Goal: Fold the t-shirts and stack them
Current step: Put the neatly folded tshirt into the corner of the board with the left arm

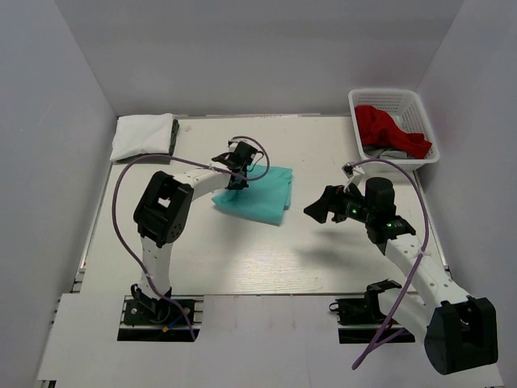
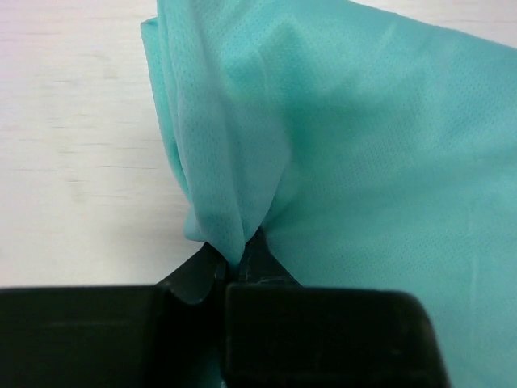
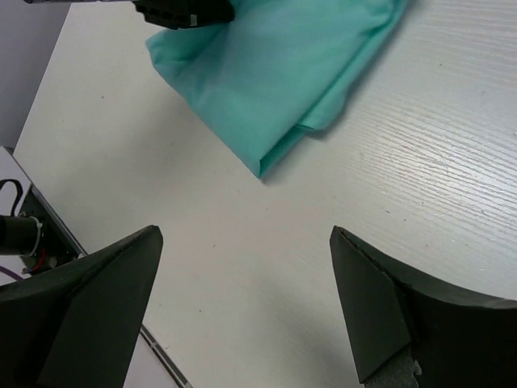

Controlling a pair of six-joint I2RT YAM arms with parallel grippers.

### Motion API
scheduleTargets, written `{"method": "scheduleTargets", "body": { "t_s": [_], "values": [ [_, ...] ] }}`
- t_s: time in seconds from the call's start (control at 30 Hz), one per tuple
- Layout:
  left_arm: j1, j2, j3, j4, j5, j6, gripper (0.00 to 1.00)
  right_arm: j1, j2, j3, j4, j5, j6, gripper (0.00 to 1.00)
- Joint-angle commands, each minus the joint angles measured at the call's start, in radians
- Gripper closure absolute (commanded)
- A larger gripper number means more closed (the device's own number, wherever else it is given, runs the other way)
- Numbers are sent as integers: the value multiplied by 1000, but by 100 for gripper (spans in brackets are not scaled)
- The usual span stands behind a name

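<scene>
A folded teal-green t-shirt (image 1: 258,194) lies in the middle of the table (image 1: 242,267). My left gripper (image 1: 237,179) is shut on a bunched fold at its left edge; in the left wrist view the teal cloth (image 2: 363,137) is pinched between the closed jaws of that gripper (image 2: 230,271). A folded white t-shirt (image 1: 142,135) rests at the back left, with a dark grey one (image 1: 174,134) at its right side. A red t-shirt (image 1: 393,131) lies in the basket. My right gripper (image 1: 321,209) hovers open to the right of the teal shirt (image 3: 275,73), which shows beyond the spread fingers of this gripper (image 3: 246,242).
A white lattice basket (image 1: 370,100) stands at the back right corner. The table's near edge and the arm bases (image 1: 157,311) are at the bottom. The left gripper's black body (image 3: 186,12) shows at the top of the right wrist view.
</scene>
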Motion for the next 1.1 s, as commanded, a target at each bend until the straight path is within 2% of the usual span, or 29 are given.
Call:
{"method": "scheduleTargets", "body": {
  "t_s": [0.0, 0.2, 0.43, 0.6, 0.8, 1.07],
  "values": [
    [27, -91, -13, -69, -198, 102, 100, -3, -14, 6, 7, 40, -40, 10],
    [51, -208, -2, 40, -299, 292, 100, -4, 1, 8, 14, 94, -51, 10],
    [149, -228, 39, 107, -396, 429, 100, -4, 11, 23, 55, 172, -46, 10],
    [220, -216, 73, 230, -396, 590, 100, -4, 34, 36, 75, 227, -32, 10],
    [300, -162, 145, 351, -349, 743, 100, -4, 101, 63, 112, 212, -12, 10],
    [369, -101, 294, 353, -270, 795, 100, -6, 214, 117, 149, 189, 12, 10]
  ]
}}
